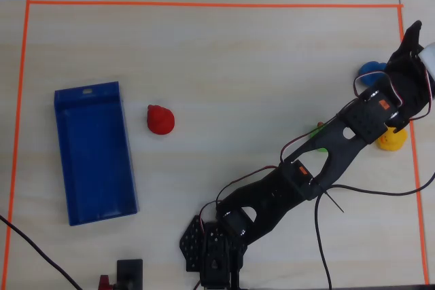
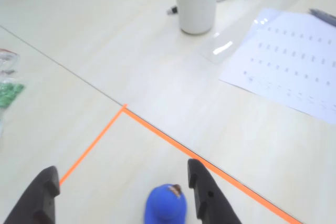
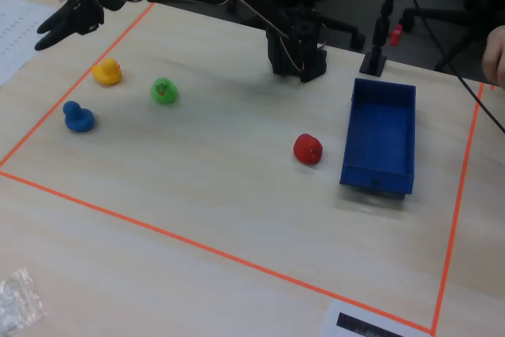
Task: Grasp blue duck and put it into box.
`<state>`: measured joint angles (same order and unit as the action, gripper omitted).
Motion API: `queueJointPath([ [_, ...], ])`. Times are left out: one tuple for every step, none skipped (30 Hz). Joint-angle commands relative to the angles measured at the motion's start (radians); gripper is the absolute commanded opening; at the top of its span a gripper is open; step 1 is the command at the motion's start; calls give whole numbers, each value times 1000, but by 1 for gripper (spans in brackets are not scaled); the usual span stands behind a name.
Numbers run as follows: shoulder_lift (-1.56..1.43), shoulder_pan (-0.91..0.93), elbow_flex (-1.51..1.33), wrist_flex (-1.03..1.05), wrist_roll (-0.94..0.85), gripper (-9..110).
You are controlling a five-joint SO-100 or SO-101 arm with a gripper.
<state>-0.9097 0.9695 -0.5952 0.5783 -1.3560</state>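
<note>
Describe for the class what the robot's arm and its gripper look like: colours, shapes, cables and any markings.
The arm is built of matte black plastic links with cut-out openings, on a black base. Small orange stickers mark the motor housings. Thin black, white and red wires loop between the joints. A white part sits by the wrist. The gripper has two black, tapering fingers with notched inner edges.

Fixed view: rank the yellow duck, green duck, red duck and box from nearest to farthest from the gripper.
From the gripper, raised at the upper left:
1. Yellow duck, just below and right of it.
2. Green duck, further right.
3. Red duck, right of centre.
4. Box, beside the red duck on the far right.
</note>
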Motion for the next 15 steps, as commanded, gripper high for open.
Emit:
queueJointPath([
  [41, 15, 103, -41, -14, 34],
  [63, 17, 123, -41, -14, 34],
  [83, 18, 137, -41, -15, 34],
  [98, 20, 143, -41, -15, 34],
  [110, 20, 144, -41, -15, 34],
  [123, 21, 144, -41, -15, 34],
  [135, 21, 144, -41, -15, 34],
  [146, 18, 143, -46, -15, 34],
  [160, 17, 143, -52, -15, 34],
  [172, 14, 146, -57, -15, 34],
  [186, 12, 150, -60, -15, 34],
  [199, 9, 158, -60, -15, 34],
  [213, 6, 164, -60, -14, 34],
  [227, 3, 169, -60, -12, 34],
  [242, 3, 173, -60, -11, 34],
])
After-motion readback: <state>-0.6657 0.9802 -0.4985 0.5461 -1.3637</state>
